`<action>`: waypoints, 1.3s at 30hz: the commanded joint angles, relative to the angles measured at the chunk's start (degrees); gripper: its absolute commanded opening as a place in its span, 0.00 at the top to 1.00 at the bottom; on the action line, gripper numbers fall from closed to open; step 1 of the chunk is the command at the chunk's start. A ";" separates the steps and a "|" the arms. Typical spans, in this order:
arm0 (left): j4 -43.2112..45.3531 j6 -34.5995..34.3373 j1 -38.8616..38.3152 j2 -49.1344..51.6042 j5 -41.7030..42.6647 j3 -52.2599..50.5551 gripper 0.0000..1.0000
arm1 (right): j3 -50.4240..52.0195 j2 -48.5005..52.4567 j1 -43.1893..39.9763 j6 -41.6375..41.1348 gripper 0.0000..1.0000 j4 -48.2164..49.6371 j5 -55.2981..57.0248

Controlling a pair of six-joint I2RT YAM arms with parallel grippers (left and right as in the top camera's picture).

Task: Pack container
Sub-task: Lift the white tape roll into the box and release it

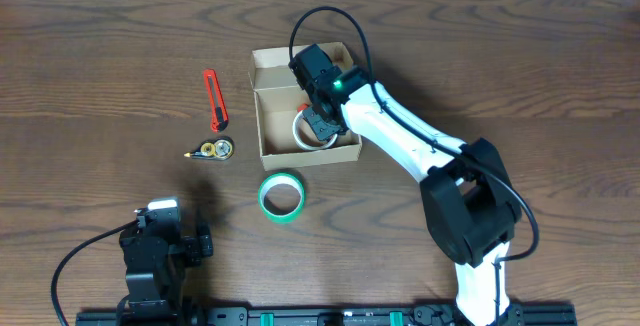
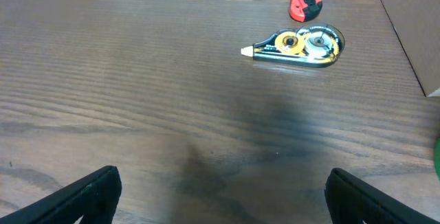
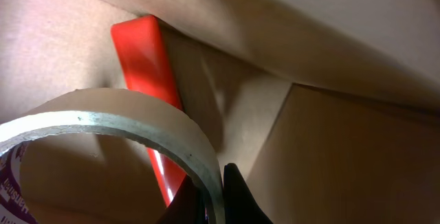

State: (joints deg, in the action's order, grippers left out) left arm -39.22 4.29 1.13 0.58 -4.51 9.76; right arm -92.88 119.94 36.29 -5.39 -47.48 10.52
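The dark wooden table [image 1: 100,66] carried everything. The white right arm [image 1: 400,141] reached from the near edge up into the container [image 1: 275,116], a tan cardboard box sitting open near the middle of the table, its flap lid folded back on the far side. The black left arm [image 1: 155,256] sat low at the near left corner, well apart from the box. The left claw [image 2: 223,200] had its jaws spread wide over bare wood, holding nothing.

Inside the box, the right claw [image 3: 212,200] was pinched on the wall of a pale tape roll [image 3: 137,114], one finger inside the ring and one outside. A green tape roll [image 1: 282,196] lay flat on the table just in front of the box. A red utility knife [image 1: 215,99] lay to the box's left, with a correction tape dispenser [image 2: 302,44] near its nearer end. A flat red piece [image 3: 148,59] lay on the floor of the box behind the held roll.
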 commanded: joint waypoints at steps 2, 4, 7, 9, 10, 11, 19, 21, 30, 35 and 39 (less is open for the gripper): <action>-0.42 -0.66 0.35 -0.37 -0.35 -0.57 0.05 | -1.05 1.05 0.33 0.83 0.98 1.25 0.66; -0.42 -0.63 0.35 -0.37 -0.37 -0.57 0.04 | -1.05 1.05 0.33 0.85 0.94 1.46 0.63; -0.42 -0.63 0.35 -0.37 -0.35 -0.57 0.04 | -1.05 1.05 0.44 0.83 0.87 1.42 0.63; -0.42 -0.63 0.35 -0.37 -0.35 -0.57 0.05 | -1.05 1.05 0.52 0.83 0.81 1.42 0.63; -0.44 -0.63 0.35 -0.37 -0.35 -0.57 0.05 | -1.05 1.05 0.55 0.83 0.76 1.44 0.63; -0.42 -0.63 0.35 -0.37 -0.35 -0.57 0.05 | -1.05 1.05 0.55 0.83 0.70 1.46 0.63; -0.42 -0.63 0.35 -0.37 -0.35 -0.57 0.04 | -1.46 0.31 0.55 0.79 0.66 2.32 0.63; -0.42 -0.63 0.35 -0.37 -0.35 -0.57 0.05 | -2.19 -0.35 0.55 0.79 0.64 2.43 0.63; -0.42 -0.63 0.35 -0.37 -0.35 -0.57 0.04 | -6.51 -5.42 0.57 0.79 0.14 0.46 0.44; -0.42 -0.63 0.35 -0.37 -0.35 -0.57 0.05 | -6.86 -11.37 1.29 0.79 0.12 -1.55 -1.36; -0.42 -0.63 0.35 -0.37 -0.35 -0.57 0.05 | -6.86 -16.46 2.40 0.57 0.01 -4.68 -1.31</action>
State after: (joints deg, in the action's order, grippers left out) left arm -39.22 4.29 1.13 0.58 -4.51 9.76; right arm -97.91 107.92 37.45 -4.78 -50.81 9.72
